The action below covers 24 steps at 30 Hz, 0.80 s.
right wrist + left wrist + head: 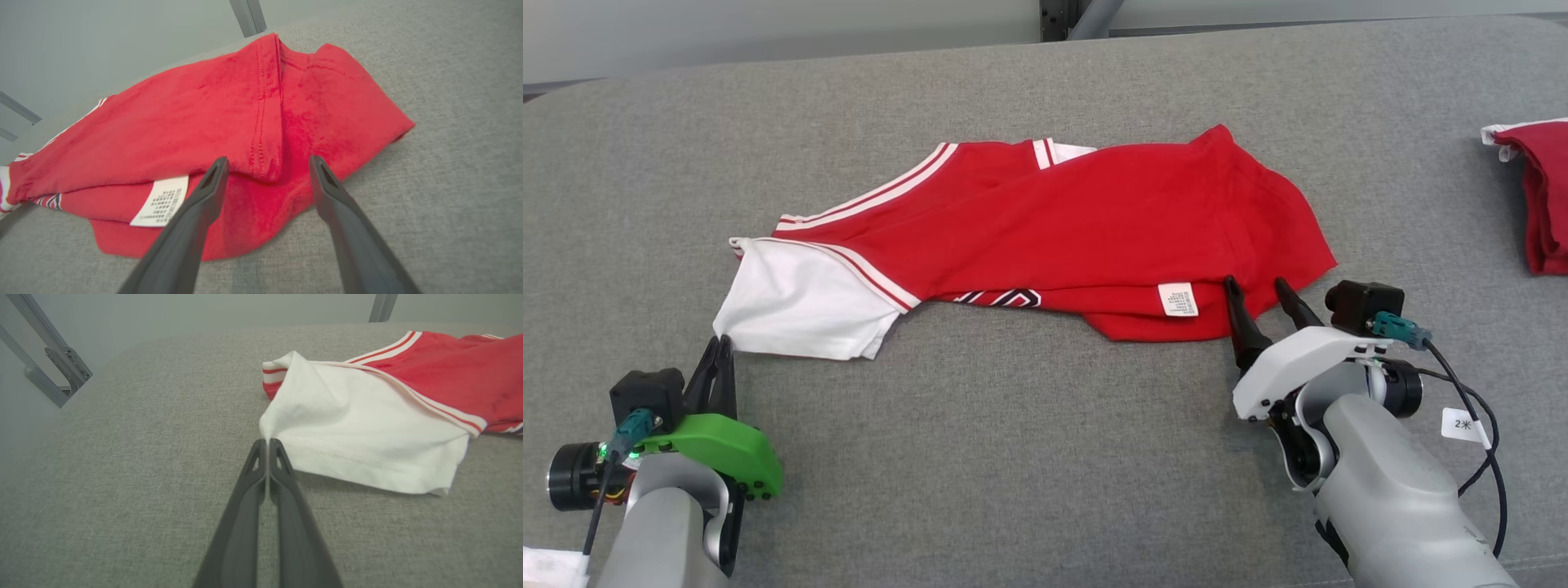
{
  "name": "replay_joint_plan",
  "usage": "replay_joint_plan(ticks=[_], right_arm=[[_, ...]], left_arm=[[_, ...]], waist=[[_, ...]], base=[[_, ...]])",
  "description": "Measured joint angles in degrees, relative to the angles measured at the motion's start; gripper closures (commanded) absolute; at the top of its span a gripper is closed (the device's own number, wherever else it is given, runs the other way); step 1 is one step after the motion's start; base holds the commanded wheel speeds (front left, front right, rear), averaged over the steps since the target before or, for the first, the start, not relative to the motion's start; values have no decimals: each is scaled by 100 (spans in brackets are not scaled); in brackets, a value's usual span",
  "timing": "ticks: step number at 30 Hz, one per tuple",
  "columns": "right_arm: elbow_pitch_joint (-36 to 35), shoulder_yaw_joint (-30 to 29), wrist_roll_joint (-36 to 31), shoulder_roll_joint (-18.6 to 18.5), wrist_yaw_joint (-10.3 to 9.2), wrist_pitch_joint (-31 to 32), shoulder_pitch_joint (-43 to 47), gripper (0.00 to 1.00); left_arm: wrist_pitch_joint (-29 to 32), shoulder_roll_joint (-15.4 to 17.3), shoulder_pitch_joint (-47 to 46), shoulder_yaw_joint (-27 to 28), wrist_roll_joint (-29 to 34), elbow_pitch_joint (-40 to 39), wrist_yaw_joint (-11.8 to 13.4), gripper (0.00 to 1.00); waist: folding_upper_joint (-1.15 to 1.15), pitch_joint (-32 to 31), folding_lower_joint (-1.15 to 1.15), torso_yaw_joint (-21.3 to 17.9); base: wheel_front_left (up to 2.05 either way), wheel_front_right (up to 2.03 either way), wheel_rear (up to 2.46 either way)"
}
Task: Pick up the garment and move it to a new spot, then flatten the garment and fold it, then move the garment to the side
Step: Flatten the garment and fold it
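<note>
The garment (1094, 229) lay on the bench (1013, 457), its long axis running between both arms. The left fingers (261, 469) were clenched on its white sleeve corner. The right fingers (212, 183) stood released, spread around the red hem fold just ahead.

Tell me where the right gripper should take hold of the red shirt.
Probably the folded red edge of the shirt, right of the white label, approached from the near side: it bulges up between the open jaws of the right gripper.
</note>
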Motion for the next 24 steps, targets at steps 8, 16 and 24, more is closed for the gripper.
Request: replay_joint_plan(ticks=[8,16,24], right_arm=[[310,230,294,-20,0,1,-165,71],[183,332,301,-142,0,1,-146,100],[-690,229,116,-487,0,2,116,100]], left_arm=[[0,2,-52,-55,13,20,-3,100],[1,11,-49,-38,11,-1,-8,100],[0,-116,3,235,-515,-603,-42,100]], waist=[[0,48,0,70],[0,-27,0,74],[0,-325,0,36]], base=[[0,0,0],[0,0,0],[0,0,0]])
